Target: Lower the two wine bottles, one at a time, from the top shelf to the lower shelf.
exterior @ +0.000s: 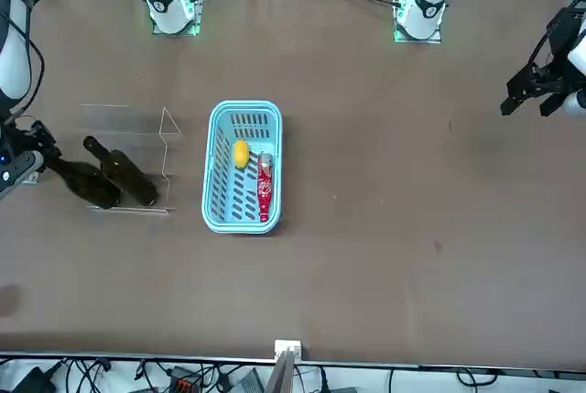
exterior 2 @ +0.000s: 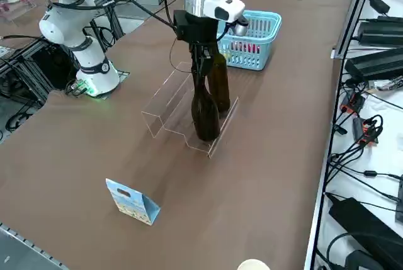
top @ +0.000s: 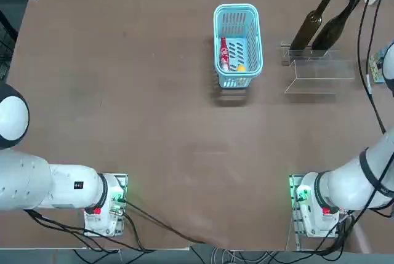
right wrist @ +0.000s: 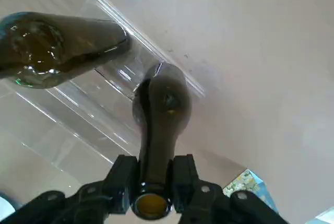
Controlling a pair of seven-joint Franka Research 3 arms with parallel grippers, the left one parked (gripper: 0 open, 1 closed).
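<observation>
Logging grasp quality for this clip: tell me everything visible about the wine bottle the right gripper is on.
The gripped wine bottle is dark olive-green glass, glossy, with a long slim neck and an open mouth. It stands upright on the lower shelf of the clear acrylic stand, close beside the other wine bottle. The right gripper clamps its neck just below the mouth, one finger on each side.

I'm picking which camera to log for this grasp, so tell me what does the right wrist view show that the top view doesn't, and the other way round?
Only the right wrist view shows the right gripper with its fingers on either side of one wine bottle's neck, just below the open mouth.

Only the top view shows the blue basket beside the stand, holding a red-labelled small bottle, plus the arm bases.

Both show the two wine bottles standing on the clear stand.
</observation>
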